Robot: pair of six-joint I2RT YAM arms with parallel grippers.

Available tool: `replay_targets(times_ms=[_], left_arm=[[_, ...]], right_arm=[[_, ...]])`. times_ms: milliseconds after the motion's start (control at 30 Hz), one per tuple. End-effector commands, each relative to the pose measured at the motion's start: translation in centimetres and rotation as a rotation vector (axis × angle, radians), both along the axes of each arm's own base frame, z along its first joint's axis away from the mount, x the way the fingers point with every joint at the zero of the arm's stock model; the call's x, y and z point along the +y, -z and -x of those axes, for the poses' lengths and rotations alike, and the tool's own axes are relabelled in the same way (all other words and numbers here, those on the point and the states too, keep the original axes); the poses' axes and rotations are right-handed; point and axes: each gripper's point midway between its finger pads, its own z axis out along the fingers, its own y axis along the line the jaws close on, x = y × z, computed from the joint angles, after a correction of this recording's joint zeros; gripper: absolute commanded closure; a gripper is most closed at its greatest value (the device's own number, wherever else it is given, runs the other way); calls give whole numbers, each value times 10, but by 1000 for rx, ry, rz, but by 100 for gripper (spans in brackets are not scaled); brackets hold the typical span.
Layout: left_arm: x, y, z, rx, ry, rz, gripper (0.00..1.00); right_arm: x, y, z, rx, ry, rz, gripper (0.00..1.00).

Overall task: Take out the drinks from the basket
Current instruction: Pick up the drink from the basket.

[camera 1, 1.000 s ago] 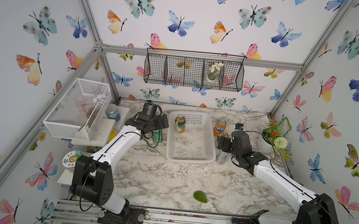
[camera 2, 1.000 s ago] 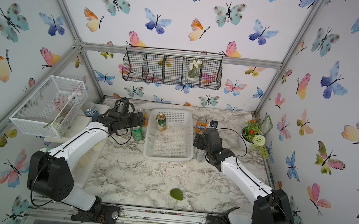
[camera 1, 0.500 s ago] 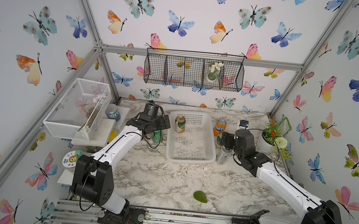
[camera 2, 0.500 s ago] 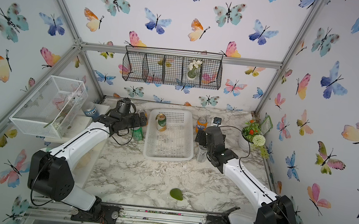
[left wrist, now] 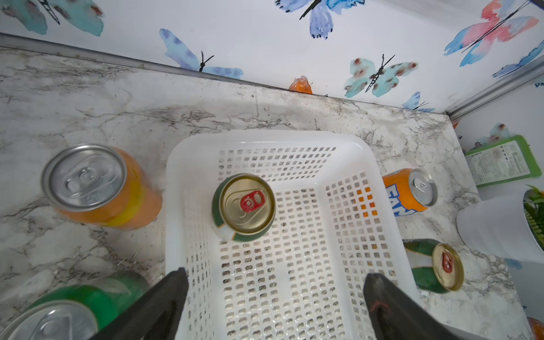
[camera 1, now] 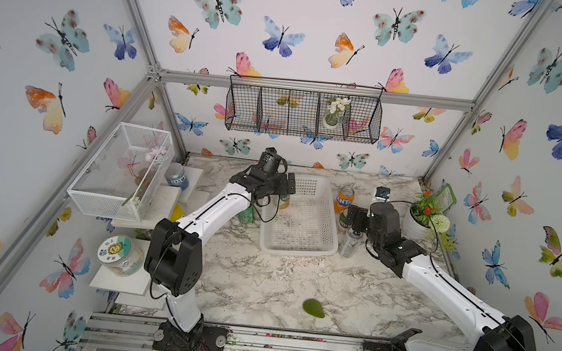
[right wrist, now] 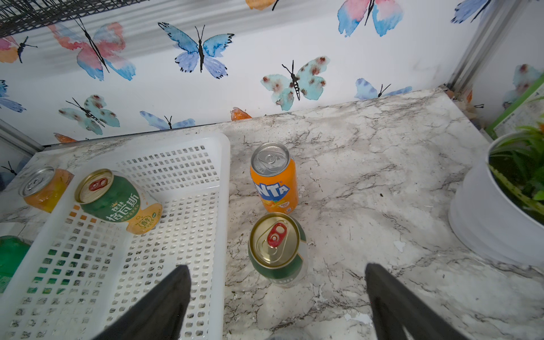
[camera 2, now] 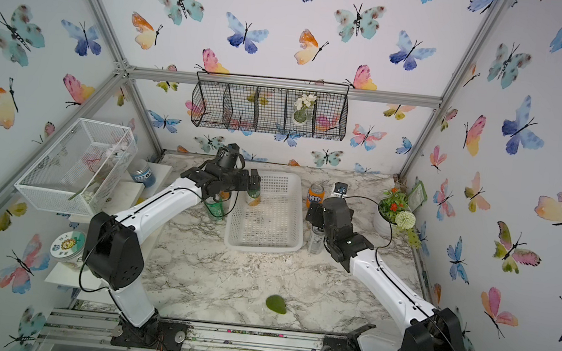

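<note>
**One can in the basket, five out on the bench**

Nearest the robot's base, a green leaf-shaped object [camera 1: 313, 308] is seen lying alone on the marbled bench [camera 1: 254, 280]. Farther in, the white basket [camera 1: 296, 253] is set at mid-bench. Just beside its right wall a slim silver can [camera 1: 350, 243] is stood. Behind it a dark green can [right wrist: 275, 250] and then the Fanta can [camera 1: 344, 199] are lined up on the bench, all upright. The right hand [right wrist: 275, 275] is held above this row with its fingers spread wide, and nothing is gripped.

On the basket's left side a bright green can [camera 1: 246, 214] is stood on the bench, and an orange can [left wrist: 100, 188] is placed farther back. One gold-topped can [left wrist: 243, 207] is found inside the basket, upright, near its far left corner. The left hand [left wrist: 275, 282] is poised over that part of the basket with its fingers spread apart, and the gold-topped can is seen just ahead of them, untouched. On the far wall a black wire basket [camera 1: 303, 114] is hung.
</note>
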Motion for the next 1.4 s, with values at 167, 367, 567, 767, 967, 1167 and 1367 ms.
replay_targets(times_ms=[167, 367, 567, 767, 967, 1167, 1367], left_arm=[[6, 42, -34, 49, -70, -161, 0], [5, 63, -48, 71, -91, -177, 1], [10, 82, -54, 112, -98, -169, 5], [6, 97, -56, 133, -82, -179, 8], [6, 111, -58, 155, -74, -223, 12], [10, 112, -56, 159, -81, -249, 19], [8, 104, -59, 140, -77, -243, 25]], right_arm=[[-7, -18, 2, -60, 20, -5, 5], [-6, -18, 2, -61, 15, -8, 5], [-6, -20, 3, -67, 13, -13, 5], [-5, -19, 2, -64, 6, -15, 4], [-5, -17, 2, -60, 7, -14, 4], [-5, -16, 1, -57, 10, -11, 4], [-6, -19, 0, -62, 14, -12, 4]])
